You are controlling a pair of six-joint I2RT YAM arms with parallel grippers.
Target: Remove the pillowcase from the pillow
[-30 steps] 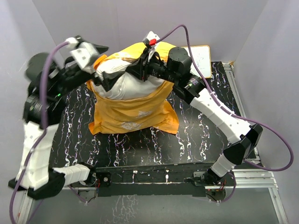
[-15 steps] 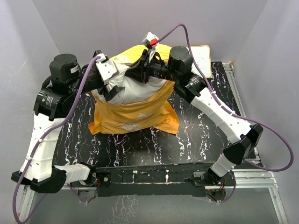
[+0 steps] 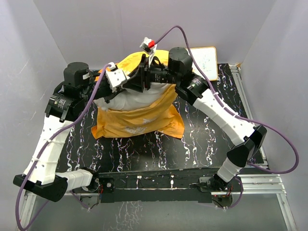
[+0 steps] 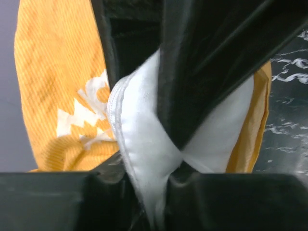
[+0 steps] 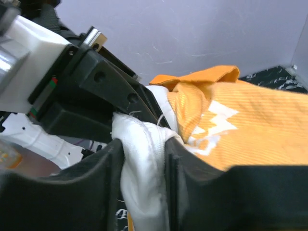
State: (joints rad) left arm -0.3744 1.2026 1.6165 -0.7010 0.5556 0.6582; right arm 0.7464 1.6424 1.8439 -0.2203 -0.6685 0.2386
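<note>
The white pillow [image 3: 131, 100] stands upright on the table, its top sticking out of the orange pillowcase [image 3: 139, 120], which is bunched around its lower half. My left gripper [image 3: 124, 86] is shut on the pillow's top edge; in the left wrist view the white fabric [image 4: 144, 144] is pinched thin between the jaws [image 4: 155, 192]. My right gripper [image 3: 139, 81] meets it from the right. Its fingers [image 5: 143, 154] stand apart, open, with the pillow's seamed edge [image 5: 144, 168] lying loosely bunched between them. Orange pillowcase [image 5: 240, 125] shows behind.
A small framed whiteboard [image 3: 207, 60] lies at the back right of the black marbled table [image 3: 207, 139]. Grey walls close in the back and both sides. A metal rail [image 3: 243, 96] runs along the table's right edge.
My left arm came down to the pillow's top and shut on its edge. The right gripper's jaws, clamped on that edge before, have parted. The pillowcase's rim has slipped a little lower.
</note>
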